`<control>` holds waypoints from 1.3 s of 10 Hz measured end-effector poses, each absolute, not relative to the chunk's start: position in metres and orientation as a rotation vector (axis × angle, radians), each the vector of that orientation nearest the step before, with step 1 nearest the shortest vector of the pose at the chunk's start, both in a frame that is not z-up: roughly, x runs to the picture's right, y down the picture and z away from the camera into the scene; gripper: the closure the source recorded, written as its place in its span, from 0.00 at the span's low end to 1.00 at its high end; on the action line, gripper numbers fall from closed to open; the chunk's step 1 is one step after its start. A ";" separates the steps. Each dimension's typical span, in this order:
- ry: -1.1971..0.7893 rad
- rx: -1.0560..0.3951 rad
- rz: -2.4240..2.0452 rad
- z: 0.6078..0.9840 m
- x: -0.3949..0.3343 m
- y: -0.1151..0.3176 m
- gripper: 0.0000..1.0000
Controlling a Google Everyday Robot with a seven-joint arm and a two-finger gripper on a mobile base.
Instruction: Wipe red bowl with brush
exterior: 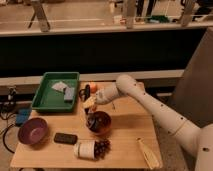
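Note:
The red bowl [99, 123] stands on the wooden table [125, 130], near its middle. My gripper [90, 104] hangs just above the bowl's back left rim, at the end of the white arm that comes in from the right. It is shut on the brush [89, 115], a slim dark stick that points down from the gripper to the left inner side of the bowl. The brush's head is hard to make out against the bowl.
A purple bowl [33, 131] sits at the front left, with a flat black block [65, 138] beside it. A green tray [45, 100] holding sponges is at the back left. A tipped cup with dark grapes [93, 148] lies in front of the red bowl. A pale long object [148, 154] lies at the front right.

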State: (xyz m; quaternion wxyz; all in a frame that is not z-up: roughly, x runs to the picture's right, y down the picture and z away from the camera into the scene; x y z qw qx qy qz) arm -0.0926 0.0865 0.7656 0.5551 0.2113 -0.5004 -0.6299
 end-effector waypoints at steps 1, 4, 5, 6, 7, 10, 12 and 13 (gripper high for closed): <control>-1.183 0.501 -1.481 0.762 -0.088 0.088 0.92; -1.172 0.505 -1.457 0.756 -0.070 0.091 0.92; -1.161 0.502 -1.448 0.756 -0.060 0.093 0.92; -1.142 0.499 -1.436 0.759 -0.050 0.094 0.92; -1.129 0.499 -1.431 0.761 -0.044 0.093 0.92; -1.102 0.518 -1.438 0.770 -0.036 0.085 0.92; -1.087 0.536 -1.458 0.781 -0.037 0.070 0.92; -1.083 0.541 -1.468 0.785 -0.039 0.065 0.92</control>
